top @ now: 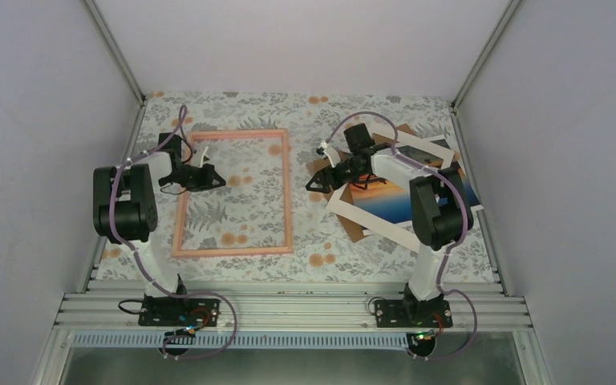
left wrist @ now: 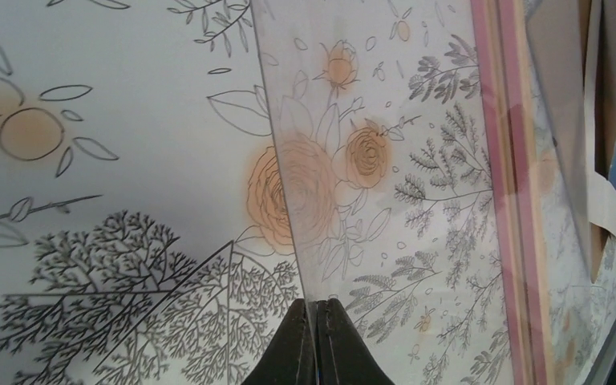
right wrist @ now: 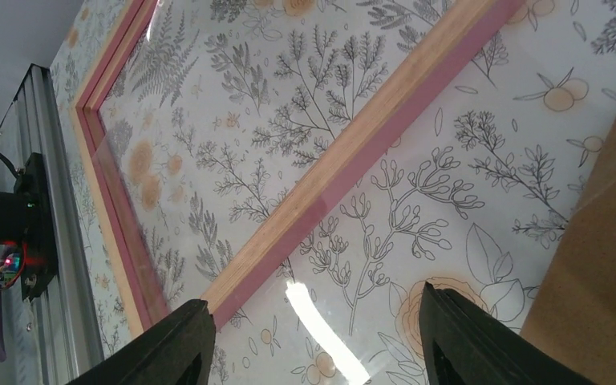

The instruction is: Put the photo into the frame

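Soft, even light fills the top view, with only faint shadows on the bench [top: 321,249]. A white glare streak [right wrist: 321,321] shows low in the right wrist view. The left wrist view is pale and washed out.

No text, label, brand or number is legible in any view; the tablecloth [top: 313,241] bears only flowers.

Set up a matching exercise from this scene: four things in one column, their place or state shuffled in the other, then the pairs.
1. left hand
2. right hand
3. photo
4. frame

A. lies on the left half of the table
B. open, holding nothing
C. shut on the edge of the clear pane
D. shows inside the white mat, on the right

Pairs: 1-C, 2-B, 3-D, 4-A
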